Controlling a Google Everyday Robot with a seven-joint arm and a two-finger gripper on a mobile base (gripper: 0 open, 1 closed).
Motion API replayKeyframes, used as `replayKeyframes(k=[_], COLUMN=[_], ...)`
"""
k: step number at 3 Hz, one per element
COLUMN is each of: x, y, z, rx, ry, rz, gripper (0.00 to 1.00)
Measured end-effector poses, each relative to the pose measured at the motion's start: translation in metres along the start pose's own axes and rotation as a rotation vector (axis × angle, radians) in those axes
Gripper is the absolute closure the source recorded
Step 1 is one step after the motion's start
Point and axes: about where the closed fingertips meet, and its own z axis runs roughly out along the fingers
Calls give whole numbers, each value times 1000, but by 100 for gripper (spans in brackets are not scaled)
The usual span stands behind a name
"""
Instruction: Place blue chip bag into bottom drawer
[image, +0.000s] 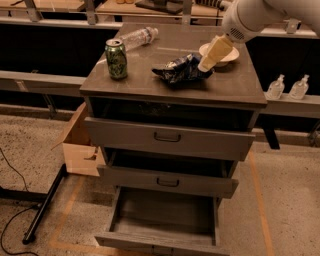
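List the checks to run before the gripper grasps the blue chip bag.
1. Grey bottom drawer pulled out, floor bare: ok.
2. Crumpled dark-blue foil chip bag lying in the open on the grey cabinet top: ok.
3. Cream-coloured gripper up near the bag's right end: ok.
4. Gripper touching the bag: cannot tell.
5. Green soda can upright, well apart to the bag's left: ok.
6. Shallow white bowl clear of the gripper: not ok, it sits close behind it.
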Motion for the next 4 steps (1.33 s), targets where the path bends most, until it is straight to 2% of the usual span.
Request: replayKeyframes(k=[1, 4], x=[15, 7], y=[12, 34], z=[22, 90], rx=[-25, -36], ry=[-13, -114], rz=[6, -10], gripper=[0, 0])
